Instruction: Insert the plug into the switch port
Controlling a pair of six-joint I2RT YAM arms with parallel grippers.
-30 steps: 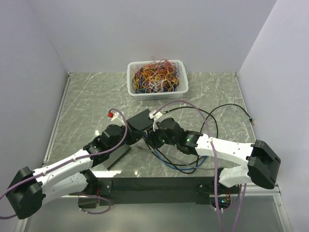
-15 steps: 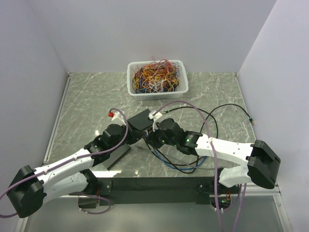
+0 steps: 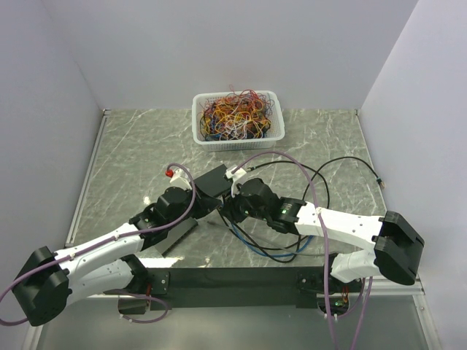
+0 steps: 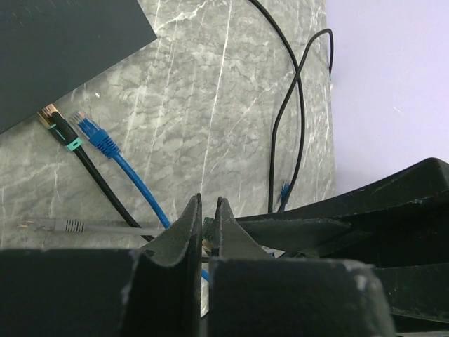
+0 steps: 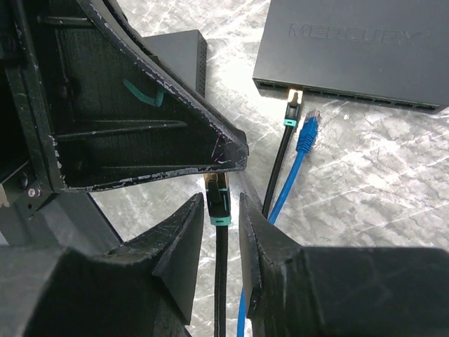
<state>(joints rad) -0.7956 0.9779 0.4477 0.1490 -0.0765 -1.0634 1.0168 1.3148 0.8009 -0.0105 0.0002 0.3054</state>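
1. Left gripper (image 4: 208,201): fingers together
2. Right gripper (image 5: 221,199): fingers flank the teal-banded plug (image 5: 216,203); whether they clamp it, I cannot tell
3. Switch (image 5: 351,49) lies at one o'clock from that plug, apart; a blue plug (image 5: 306,133) rests near its ports

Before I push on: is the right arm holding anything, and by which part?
The plug sits between the right gripper's jaws at its teal band; whether they clamp it cannot be told.

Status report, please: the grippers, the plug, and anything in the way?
Left gripper shut, tips near the black plug. Right gripper open, straddling it; not inserted yet. Blue plug and second black plug lie at the switch ports.
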